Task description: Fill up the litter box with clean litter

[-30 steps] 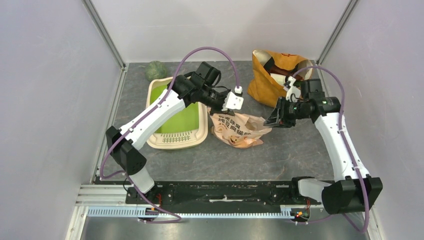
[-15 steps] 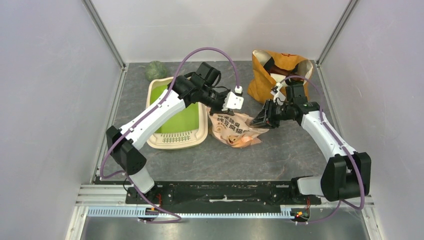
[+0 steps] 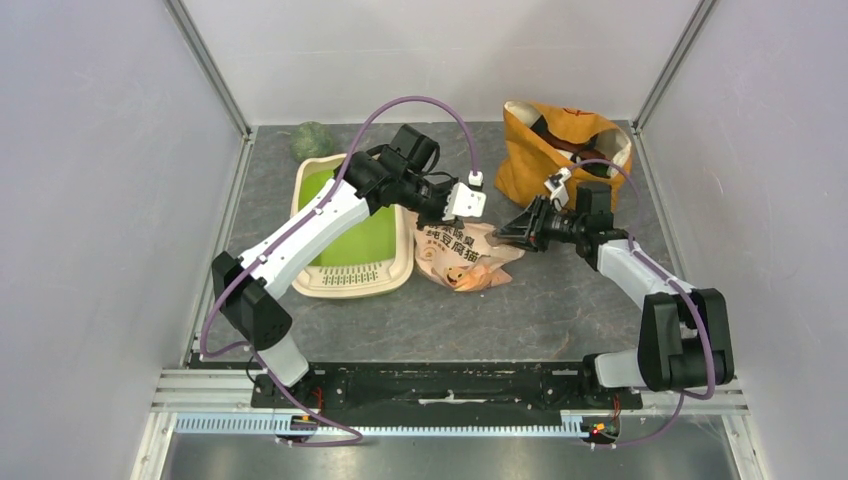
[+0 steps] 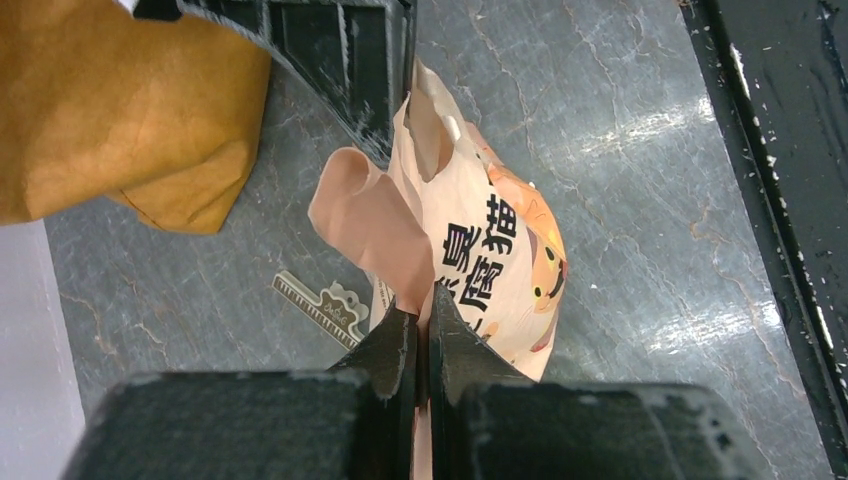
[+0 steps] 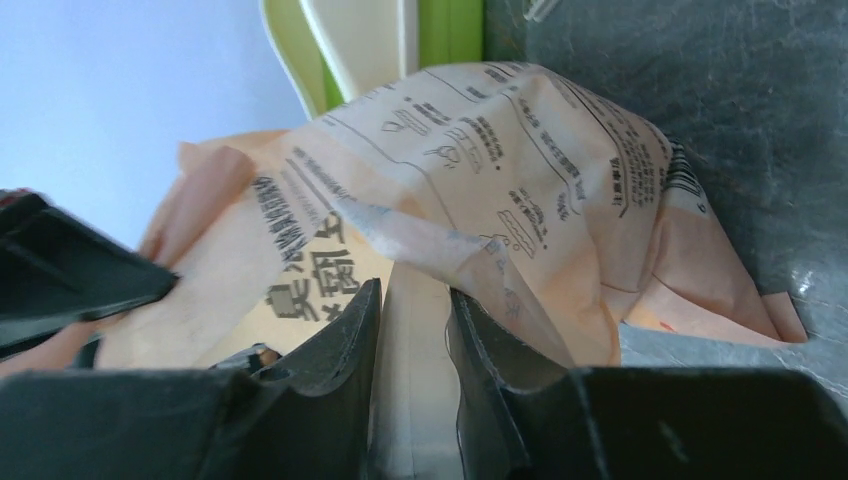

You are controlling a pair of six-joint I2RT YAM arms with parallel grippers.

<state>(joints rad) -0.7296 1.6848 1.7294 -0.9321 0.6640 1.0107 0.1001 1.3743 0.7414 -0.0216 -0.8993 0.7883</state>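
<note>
The litter box [image 3: 352, 280], a cream tray with a green inside, lies left of centre; its rim also shows in the right wrist view [image 5: 362, 40]. No litter granules show. The peach-orange printed bag [image 3: 466, 256] lies right of the box. My left gripper [image 3: 436, 213] is shut on the bag's top edge; in the left wrist view [image 4: 420, 322] the pinched flap rises from the bag [image 4: 505, 255]. My right gripper [image 3: 507, 232] is at the bag's right edge. In the right wrist view [image 5: 412, 320] its jaws stand narrowly apart around the handle of a clear scoop.
A mustard-yellow fabric bag [image 3: 560, 150] stands at the back right and also shows in the left wrist view [image 4: 120, 110]. A dark green round object [image 3: 312, 140] sits behind the box. A small ruler-like piece [image 4: 320, 308] lies on the grey mat. Walls enclose the sides.
My right arm has swung left and down from beside the yellow bag to the peach bag's right edge. The left gripper has kept its hold.
</note>
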